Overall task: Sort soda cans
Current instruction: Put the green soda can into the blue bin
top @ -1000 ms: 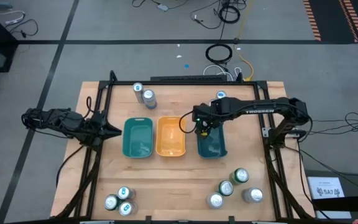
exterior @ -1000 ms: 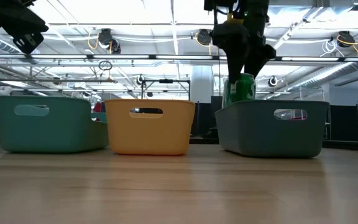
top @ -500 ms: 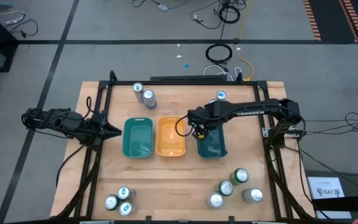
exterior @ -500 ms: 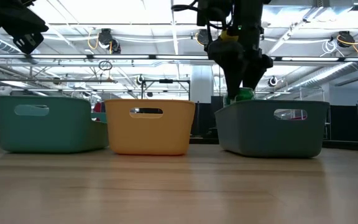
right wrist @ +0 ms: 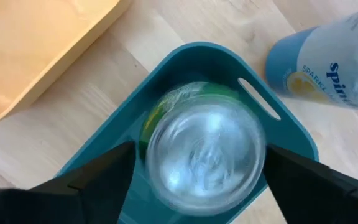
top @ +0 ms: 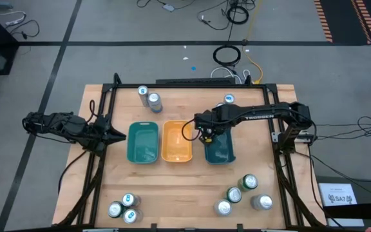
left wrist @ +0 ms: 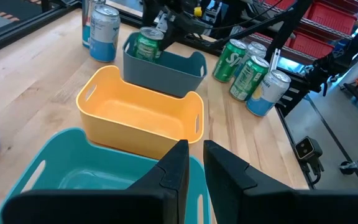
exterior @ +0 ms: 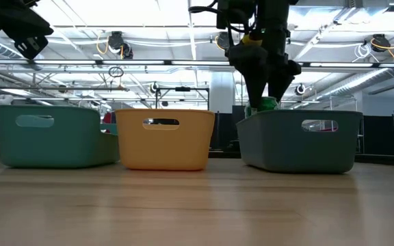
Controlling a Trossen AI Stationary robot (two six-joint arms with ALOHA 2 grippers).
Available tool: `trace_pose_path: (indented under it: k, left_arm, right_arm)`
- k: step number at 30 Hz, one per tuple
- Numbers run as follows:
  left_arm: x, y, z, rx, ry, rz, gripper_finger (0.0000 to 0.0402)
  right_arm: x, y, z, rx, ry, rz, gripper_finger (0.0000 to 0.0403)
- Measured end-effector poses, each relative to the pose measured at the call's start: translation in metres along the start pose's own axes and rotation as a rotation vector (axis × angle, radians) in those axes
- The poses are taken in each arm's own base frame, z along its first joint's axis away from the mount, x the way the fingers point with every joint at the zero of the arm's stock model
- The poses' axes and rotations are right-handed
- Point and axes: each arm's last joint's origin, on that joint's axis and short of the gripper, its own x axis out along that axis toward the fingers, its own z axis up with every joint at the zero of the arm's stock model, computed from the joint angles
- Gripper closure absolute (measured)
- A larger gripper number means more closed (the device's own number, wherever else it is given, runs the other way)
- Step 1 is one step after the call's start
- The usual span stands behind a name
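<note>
A green soda can (right wrist: 204,149) stands upright at the far end of the dark-green tray (top: 219,149), its top (exterior: 267,104) just above the rim. My right gripper (right wrist: 199,155) points down over it, open. One finger stands on each side of the can, with a narrow gap on both sides. My left gripper (left wrist: 191,163) waits shut at the table's left edge, just left of the teal tray (left wrist: 73,180). Other soda cans stand in groups at the far left (top: 148,96), near left (top: 122,207) and near right (top: 243,192).
The teal (top: 143,142), yellow (top: 176,141) and dark-green trays stand side by side in the table's middle. A blue can (right wrist: 328,62) stands just beyond the dark-green tray's far end. Bare wood lies between the trays and the near cans.
My right gripper has come down with the green can at the dark-green tray's far end. The can, first mostly above the rim, now shows only its top over it. The fingers have spread a little off the can's sides.
</note>
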Motion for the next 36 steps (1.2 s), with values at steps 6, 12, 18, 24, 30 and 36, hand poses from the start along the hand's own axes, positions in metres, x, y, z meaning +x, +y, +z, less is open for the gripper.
trace_pose_path:
  k: [6,12,18,24,30,36]
  left_arm:
    - [0.000,0.000,0.000,0.000,0.000,0.000,0.0343]
    - [0.000,0.000,0.000,0.000,0.000,0.000,0.0343]
    - [0.000,0.000,0.000,0.001,0.000,0.000,0.0343]
    - [0.000,0.000,0.000,0.005,0.000,0.000,0.0343]
    - [0.000,0.000,0.000,0.000,0.000,0.000,0.0343]
    - [0.000,0.000,0.000,0.000,0.000,0.000,0.0343]
  right_arm:
    - [0.000,0.000,-0.001,-0.003,0.004,-0.005,0.0022]
    - [-0.006,-0.004,-0.003,-0.023,0.007,-0.008,0.0007]
    - [-0.045,-0.010,-0.018,0.013,-0.082,0.071,0.0011]
    - [-0.081,-0.011,-0.050,0.018,-0.115,0.135,0.0011]
    - [-0.091,-0.002,-0.082,-0.073,-0.106,0.046,0.0012]
    - [-0.095,0.006,-0.113,-0.051,-0.048,-0.012,0.0012]
